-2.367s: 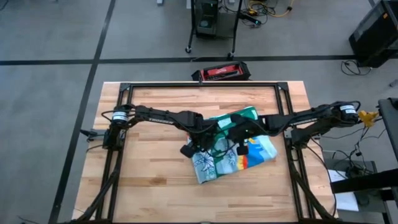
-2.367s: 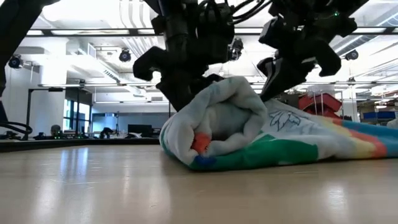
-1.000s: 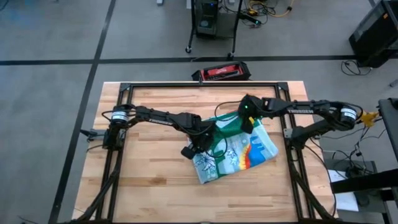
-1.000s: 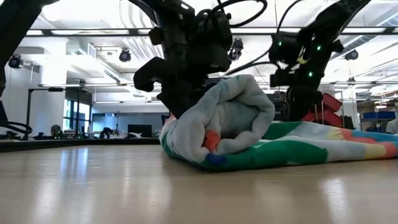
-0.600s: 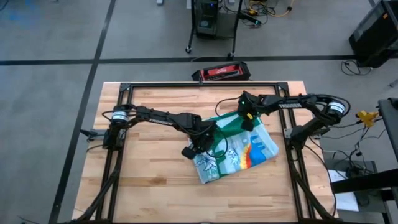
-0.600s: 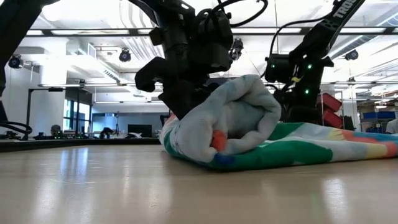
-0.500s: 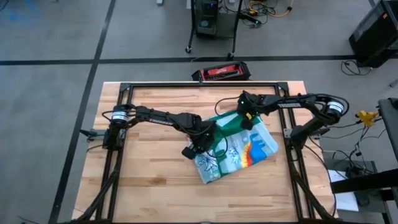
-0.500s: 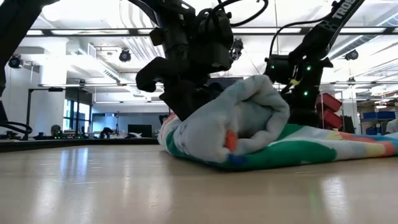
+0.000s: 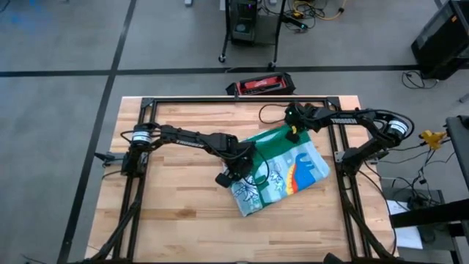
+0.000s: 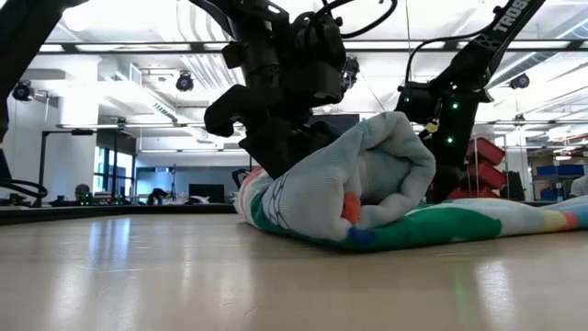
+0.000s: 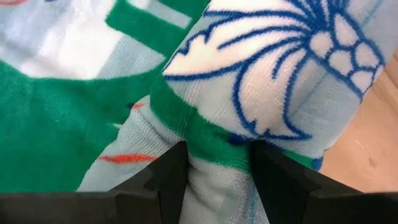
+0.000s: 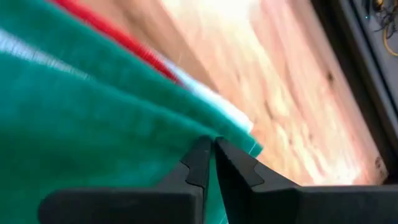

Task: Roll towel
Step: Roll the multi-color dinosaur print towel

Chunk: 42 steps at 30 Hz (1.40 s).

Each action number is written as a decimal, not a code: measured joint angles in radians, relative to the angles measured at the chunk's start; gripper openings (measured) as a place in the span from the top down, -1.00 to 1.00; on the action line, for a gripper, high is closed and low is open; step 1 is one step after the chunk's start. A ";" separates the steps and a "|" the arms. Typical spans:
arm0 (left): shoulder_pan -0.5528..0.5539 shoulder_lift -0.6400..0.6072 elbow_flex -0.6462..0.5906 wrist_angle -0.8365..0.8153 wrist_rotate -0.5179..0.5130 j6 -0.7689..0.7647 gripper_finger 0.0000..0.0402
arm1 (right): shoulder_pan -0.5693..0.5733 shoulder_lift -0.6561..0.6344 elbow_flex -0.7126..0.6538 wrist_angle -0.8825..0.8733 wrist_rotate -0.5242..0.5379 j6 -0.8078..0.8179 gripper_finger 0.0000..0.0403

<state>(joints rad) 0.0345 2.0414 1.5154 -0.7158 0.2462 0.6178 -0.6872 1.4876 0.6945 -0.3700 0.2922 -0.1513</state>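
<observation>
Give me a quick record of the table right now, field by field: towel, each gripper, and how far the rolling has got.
towel: on the wooden table, partly rolled, flat part spread toward the right arm
roll: thick, at the towel's left end
left gripper: part open on the roll, a fold between its fingers
right gripper: shut on the towel's green far edge
progress: unfinished, flat part not yet rolled

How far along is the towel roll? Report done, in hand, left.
Done: the near end of the towel is curled into a fat roll. In hand: the left tool clamps that roll; the right tool pinches the green far edge. Left: the flat dinosaur-printed stretch beside the roll is unrolled.
</observation>
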 joint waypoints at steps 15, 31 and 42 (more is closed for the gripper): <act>0.000 0.000 0.000 0.013 0.002 -0.007 0.21 | 0.011 -0.045 0.001 0.066 -0.506 -0.004 0.98; 0.001 0.000 0.001 0.040 -0.005 -0.011 0.21 | 0.000 0.085 0.001 0.209 -0.321 -0.019 1.00; 0.000 0.000 0.001 0.045 -0.010 -0.029 0.21 | -0.011 0.046 0.000 0.194 -0.147 -0.027 1.00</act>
<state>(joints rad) 0.0349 2.0412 1.5162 -0.6710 0.2359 0.5887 -0.6985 1.5333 0.6945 -0.1764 0.1453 -0.1781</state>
